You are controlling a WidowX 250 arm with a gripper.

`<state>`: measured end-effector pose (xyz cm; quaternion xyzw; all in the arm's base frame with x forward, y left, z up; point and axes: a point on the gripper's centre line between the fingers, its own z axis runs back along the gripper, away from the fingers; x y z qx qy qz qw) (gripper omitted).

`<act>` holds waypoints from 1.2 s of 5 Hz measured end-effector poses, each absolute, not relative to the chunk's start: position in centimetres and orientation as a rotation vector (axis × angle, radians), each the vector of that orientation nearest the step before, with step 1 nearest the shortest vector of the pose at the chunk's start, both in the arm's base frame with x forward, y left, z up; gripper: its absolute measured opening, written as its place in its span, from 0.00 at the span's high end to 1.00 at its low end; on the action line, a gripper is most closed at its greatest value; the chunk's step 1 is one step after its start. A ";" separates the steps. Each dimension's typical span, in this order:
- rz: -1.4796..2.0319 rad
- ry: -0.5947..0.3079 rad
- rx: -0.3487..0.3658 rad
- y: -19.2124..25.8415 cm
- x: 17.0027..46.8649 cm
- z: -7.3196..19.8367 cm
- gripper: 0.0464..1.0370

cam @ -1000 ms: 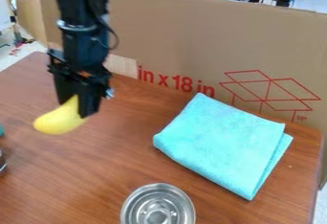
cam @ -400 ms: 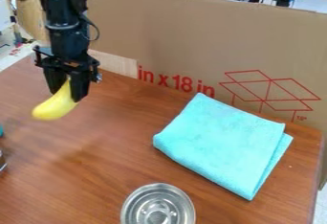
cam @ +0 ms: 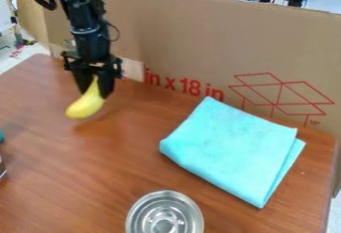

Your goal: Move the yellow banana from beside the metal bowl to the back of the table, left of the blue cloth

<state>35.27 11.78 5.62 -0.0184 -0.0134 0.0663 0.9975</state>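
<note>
Two things are cut off by the left edge: a teal piece (cam: 1, 136) and, below it, a shiny, see-through-looking object (cam: 2, 168), both too little in sight to name. They sit on a brown table (cam: 40, 197) with streaky wood grain and a soft gloss. To their right and farther back, the black gripper (cam: 96, 92) hangs over the table's far left part, pinching the narrow upper end of a smooth yellow banana (cam: 85, 107) between its two fingers. The banana slants, its rounded, thicker end down and to the left; whether it touches the wood is hard to make out, and its top is partly hidden by the fingers. Close behind the gripper, a tall cardboard sheet (cam: 200, 33) stands upright along the far side and walls off the table there. It is flat and matt, with a paler patch (cam: 134, 69) just right of the gripper, then large red print and a red line drawing (cam: 282, 82) of an open box. Nearer, right of the banana, comes a round, shiny metal bowl (cam: 135, 209) with stepped rings inside, cut off at the bottom. Farthest right, a light turquoise cloth (cam: 233, 142), soft and finely napped, lies folded into a rough square, its layers showing along the right side
</note>
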 end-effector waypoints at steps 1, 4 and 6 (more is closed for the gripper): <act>0.137 -0.023 -0.062 11.7 36.7 5.1 0.48; 0.187 0.067 -0.133 8.4 37.5 3.7 0.12; 0.207 0.031 0.001 7.9 36.8 8.8 0.03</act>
